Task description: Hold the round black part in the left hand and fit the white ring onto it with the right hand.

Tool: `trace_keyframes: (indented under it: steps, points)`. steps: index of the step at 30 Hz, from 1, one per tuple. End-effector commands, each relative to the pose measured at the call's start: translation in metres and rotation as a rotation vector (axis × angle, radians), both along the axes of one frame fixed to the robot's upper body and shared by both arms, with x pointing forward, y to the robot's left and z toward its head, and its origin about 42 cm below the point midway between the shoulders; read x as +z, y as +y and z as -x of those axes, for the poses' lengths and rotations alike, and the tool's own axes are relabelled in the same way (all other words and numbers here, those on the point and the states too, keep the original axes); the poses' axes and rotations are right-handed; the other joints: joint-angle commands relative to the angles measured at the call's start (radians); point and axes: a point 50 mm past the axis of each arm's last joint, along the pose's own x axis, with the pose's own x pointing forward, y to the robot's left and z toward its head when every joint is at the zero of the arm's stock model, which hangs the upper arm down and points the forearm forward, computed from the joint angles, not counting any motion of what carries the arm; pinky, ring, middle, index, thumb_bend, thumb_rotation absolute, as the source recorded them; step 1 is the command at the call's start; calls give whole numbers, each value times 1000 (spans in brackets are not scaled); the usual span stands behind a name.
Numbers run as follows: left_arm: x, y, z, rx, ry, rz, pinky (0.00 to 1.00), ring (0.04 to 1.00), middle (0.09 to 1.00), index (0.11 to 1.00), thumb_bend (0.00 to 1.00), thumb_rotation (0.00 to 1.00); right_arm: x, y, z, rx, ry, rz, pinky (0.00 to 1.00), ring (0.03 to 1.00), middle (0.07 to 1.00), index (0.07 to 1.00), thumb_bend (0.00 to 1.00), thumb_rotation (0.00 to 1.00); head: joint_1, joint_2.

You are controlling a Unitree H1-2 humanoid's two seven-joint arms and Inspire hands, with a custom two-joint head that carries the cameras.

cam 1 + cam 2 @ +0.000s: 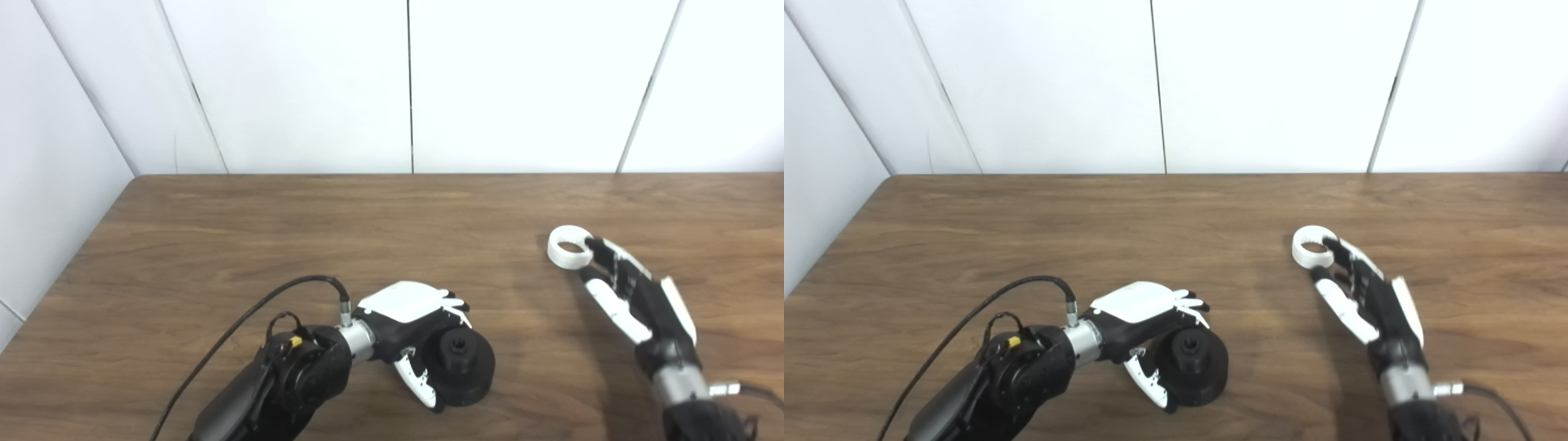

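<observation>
white ring (pixel 569 246), black round part (pixel 462 365), brown table (pixel 343 233)

A brown wooden table (pixel 343 220) with visible grain fills the lower part of the view. Behind its far edge stands a white panelled wall (pixel 527 79), divided by thin dark vertical seams.

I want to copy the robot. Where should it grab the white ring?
Probably by its rim, one fingertip in the hole and the thumb outside. The white ring lies flat on the table with its hole facing up, and the right hand already reaches it from the near right side.
</observation>
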Motion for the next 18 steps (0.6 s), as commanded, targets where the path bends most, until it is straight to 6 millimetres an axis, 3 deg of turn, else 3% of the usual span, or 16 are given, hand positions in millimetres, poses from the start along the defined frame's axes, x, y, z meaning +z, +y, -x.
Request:
trace_keyframes:
  steps: [1,4,9,18]
  points:
    - [-7,-3,5,-32,30,-29,927,1000,957,751,837,215,31,2,-22,-4,-99,112,930,926,896,801,762,341,1,1]
    - [-8,-4,5,-32,29,-28,919,1000,959,780,836,223,41,-1,-38,-16,-107,189,932,937,905,776,812,320,-1,1]
    - [-9,-5,4,-29,32,-25,905,1000,956,735,834,206,47,-7,-65,-31,-125,298,957,961,914,729,870,298,-6,-1]
    - [-8,-8,3,-29,32,-19,914,1000,956,724,833,199,48,-16,-103,-23,-62,376,967,996,932,706,891,301,-8,-3]
